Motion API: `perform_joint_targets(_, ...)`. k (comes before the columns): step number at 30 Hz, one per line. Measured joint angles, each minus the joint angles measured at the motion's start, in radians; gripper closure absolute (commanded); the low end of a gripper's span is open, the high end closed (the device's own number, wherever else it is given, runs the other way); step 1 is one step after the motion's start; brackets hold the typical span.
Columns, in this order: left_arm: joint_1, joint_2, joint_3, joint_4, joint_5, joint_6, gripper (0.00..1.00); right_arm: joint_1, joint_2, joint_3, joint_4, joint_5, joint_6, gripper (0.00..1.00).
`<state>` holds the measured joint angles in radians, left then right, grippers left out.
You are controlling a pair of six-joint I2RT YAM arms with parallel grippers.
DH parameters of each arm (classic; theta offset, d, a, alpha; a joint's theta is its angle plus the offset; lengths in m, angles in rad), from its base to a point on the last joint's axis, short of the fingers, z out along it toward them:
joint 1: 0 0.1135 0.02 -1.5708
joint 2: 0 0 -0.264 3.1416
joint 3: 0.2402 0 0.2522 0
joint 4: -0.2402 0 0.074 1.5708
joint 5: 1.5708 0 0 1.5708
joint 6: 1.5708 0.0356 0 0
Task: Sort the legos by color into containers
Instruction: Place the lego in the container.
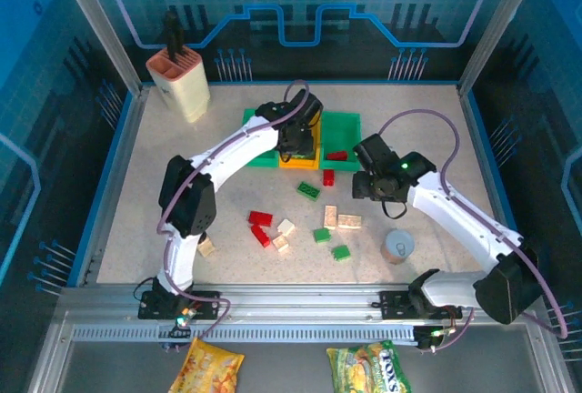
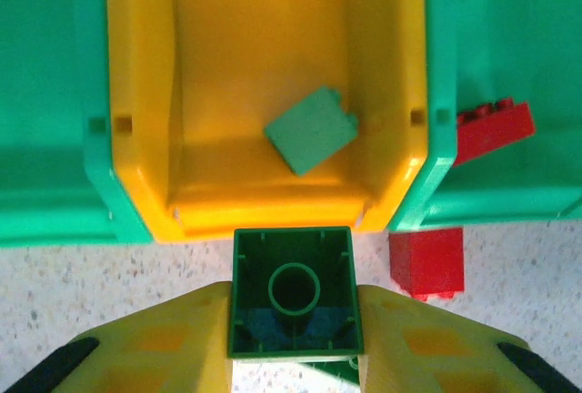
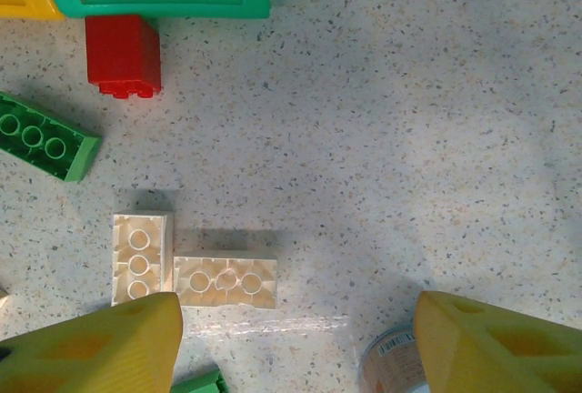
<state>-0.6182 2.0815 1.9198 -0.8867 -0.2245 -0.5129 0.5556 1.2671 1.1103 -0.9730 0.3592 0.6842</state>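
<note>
The left hand [image 2: 293, 325] is gripping a square green brick [image 2: 293, 256], hollow underside toward its camera, beside the yellow bin [image 2: 145, 138]; the right hand [image 3: 298, 343] is hanging spread wide.

Speckled table [image 1: 436, 138], three containers [image 1: 345, 128] in a row, scattered legos [image 1: 260, 218], grey cup [image 1: 398, 246], holder [image 1: 186, 91]

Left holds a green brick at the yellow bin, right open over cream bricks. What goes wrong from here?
The green brick in the left fingers hangs at the orange-yellow bin's near rim, not over its floor; released now, it may bounce out.
The two cream bricks under the open right fingers touch in an L; grasping one may drag the other.
The grey cup sits beside one right finger and may get knocked.
</note>
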Motion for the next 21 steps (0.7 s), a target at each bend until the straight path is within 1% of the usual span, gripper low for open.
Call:
perform_joint_targets(8, 0.055, 0.208, 0.191, -0.026, -0.019, 0.068, 0.64, 0.000, -0.053, -0.024, -0.032, 0.018, 0.010, 0.31)
perform_joint_targets(12, 0.085, 0.280, 0.263, -0.044, -0.018, 0.090, 0.63, -0.006, -0.079, -0.033, -0.046, 0.027, 0.018, 0.31)
perform_joint_targets(17, 0.100, 0.328, 0.349, -0.050, -0.018, 0.125, 0.62, -0.007, -0.084, -0.033, -0.053, 0.027, 0.023, 0.31)
perform_joint_targets(21, 0.100, 0.346, 0.365, -0.051, -0.016, 0.131, 0.58, -0.007, -0.084, -0.033, -0.060, 0.028, 0.027, 0.31)
